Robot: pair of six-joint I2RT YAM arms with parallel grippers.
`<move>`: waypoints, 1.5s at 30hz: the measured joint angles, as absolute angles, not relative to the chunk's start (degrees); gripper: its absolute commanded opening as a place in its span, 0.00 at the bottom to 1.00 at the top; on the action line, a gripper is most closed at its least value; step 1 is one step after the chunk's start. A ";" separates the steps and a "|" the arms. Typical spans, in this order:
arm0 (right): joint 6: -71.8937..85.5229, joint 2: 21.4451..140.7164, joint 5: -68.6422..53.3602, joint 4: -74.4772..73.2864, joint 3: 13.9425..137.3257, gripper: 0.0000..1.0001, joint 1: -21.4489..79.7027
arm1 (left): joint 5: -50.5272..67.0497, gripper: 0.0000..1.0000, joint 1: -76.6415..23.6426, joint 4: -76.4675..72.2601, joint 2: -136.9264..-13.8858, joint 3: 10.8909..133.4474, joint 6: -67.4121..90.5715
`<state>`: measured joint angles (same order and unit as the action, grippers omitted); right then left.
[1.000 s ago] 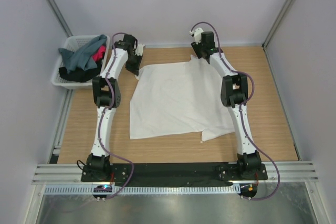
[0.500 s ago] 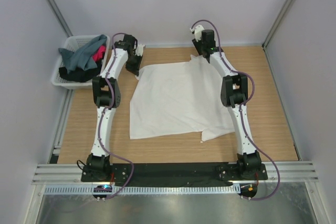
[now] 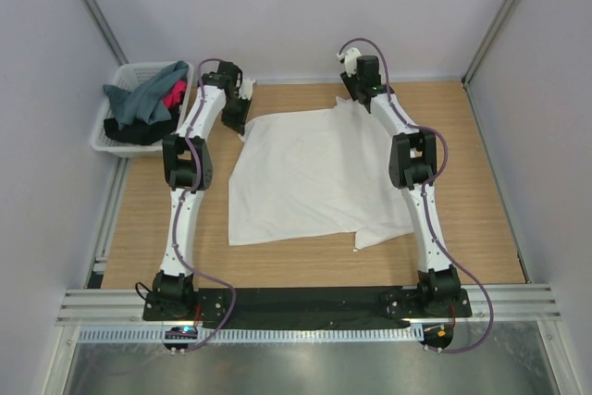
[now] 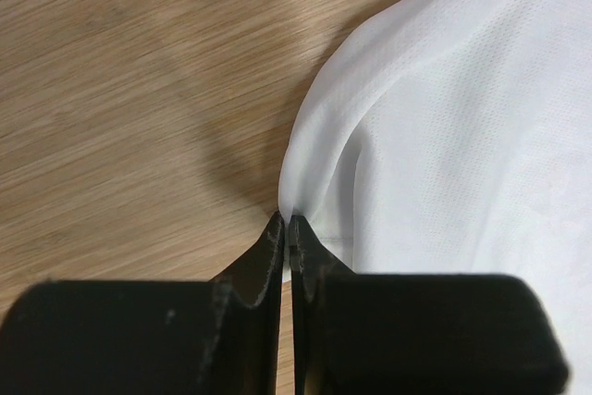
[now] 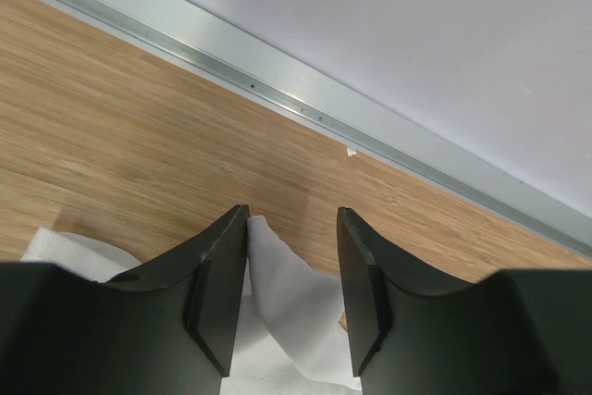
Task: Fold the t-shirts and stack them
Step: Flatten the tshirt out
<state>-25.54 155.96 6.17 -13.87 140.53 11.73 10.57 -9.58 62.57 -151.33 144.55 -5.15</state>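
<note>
Pinching white t-shirt (image 4: 444,136) edge w/ left hand (image 4: 285,221), right hand (image 5: 294,221) jaws apart, its fold btwn them

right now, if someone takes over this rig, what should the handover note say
Left tool: shut on the white t-shirt's far left edge.
Right tool: open, jaws astride a raised fold at its far right corner.
White t-shirt lies spread on the wooden table; grey-teal shirt, black shirt and pink-red shirt sit heaped in the white basket, far left.
Done: nothing folded or stacked.
Left: fold each, then stack.
</note>
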 measured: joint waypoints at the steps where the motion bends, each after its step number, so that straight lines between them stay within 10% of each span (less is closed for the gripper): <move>1: -25.61 156.20 6.20 -13.82 140.55 0.43 11.60 | 10.57 0.04 -9.61 62.63 -151.30 144.51 -5.15; 8: -25.65 157.67 6.20 -13.98 141.12 0.17 11.25 | 10.55 0.04 -9.82 62.87 -150.93 143.92 -5.15; 25: -25.54 149.10 7.25 -16.29 145.10 0.11 11.14 | 10.04 0.01 -10.11 64.23 -144.33 143.00 -6.48; 45: -25.39 107.35 7.44 -22.02 128.77 0.01 11.60 | 9.89 0.00 -10.76 63.00 -115.09 142.26 -8.23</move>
<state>-25.39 107.35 7.44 -22.02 128.77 11.60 9.89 -10.76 63.00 -115.09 142.26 -8.23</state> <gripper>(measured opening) 0.043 0.006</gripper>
